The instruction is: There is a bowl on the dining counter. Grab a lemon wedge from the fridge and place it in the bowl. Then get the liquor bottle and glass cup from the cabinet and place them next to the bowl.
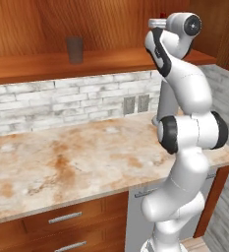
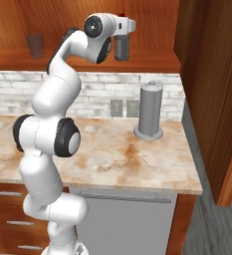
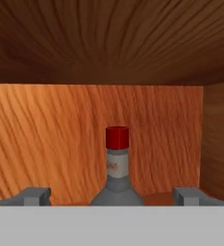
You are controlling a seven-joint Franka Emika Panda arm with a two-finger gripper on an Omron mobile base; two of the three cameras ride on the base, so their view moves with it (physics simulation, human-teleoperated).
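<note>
Left base view: glass cup point(image 1: 75, 49) upright on the open cabinet shelf point(image 1: 32, 66), above the marble desk point(image 1: 62, 167). Right base view: grey cylinder canister point(image 2: 150, 110) standing on the desk by the wall. Hand view: tool point(image 3: 111, 196) spread fully wide, holding nothing, red-capped liquor bottle point(image 3: 117, 168) upright between its fingertips point(image 3: 34, 196), deeper in the cabinet.

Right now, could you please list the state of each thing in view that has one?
End effector: open, level with the bottle, not gripping.
Bottle: upright in the cabinet, red cap on.
Cup: upright on the cabinet shelf.
Paper towel roll: upright on the counter.
</note>
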